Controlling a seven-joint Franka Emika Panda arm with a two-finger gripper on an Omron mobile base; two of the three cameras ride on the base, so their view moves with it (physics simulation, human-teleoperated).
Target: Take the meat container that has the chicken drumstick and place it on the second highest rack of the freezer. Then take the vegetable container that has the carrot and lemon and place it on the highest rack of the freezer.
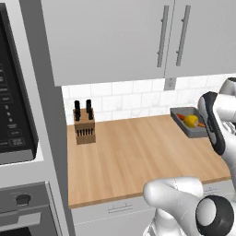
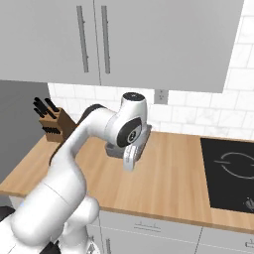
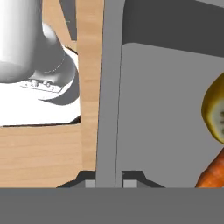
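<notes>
Wood-topped bench under pale wall cupboards and white tile carries the scene; a knife block stands at its back left corner, a black hob is set into its right end, and a tall oven unit closes off the left side. Above the back right of the bench hangs the dark-grey tray, holding a carrot and a lemon side by side at its middle; the fruit and the root lie loose on the tray floor, so a level carry looks wise. From the hand camera the fingers straddle the tray's upright wall, one tip on each side of it, drawn in tight on the rim; a pinch on the thin wall is the sensible hold, since the tray itself is far too wide to span. Arm and wrist reach over from the near edge, bent down onto the tray's near side, which hides most of the tray in the right base view. Judging by this, the tray is gripped and already raised off the bench; the carry toward the freezer's top shelf lies ahead.
</notes>
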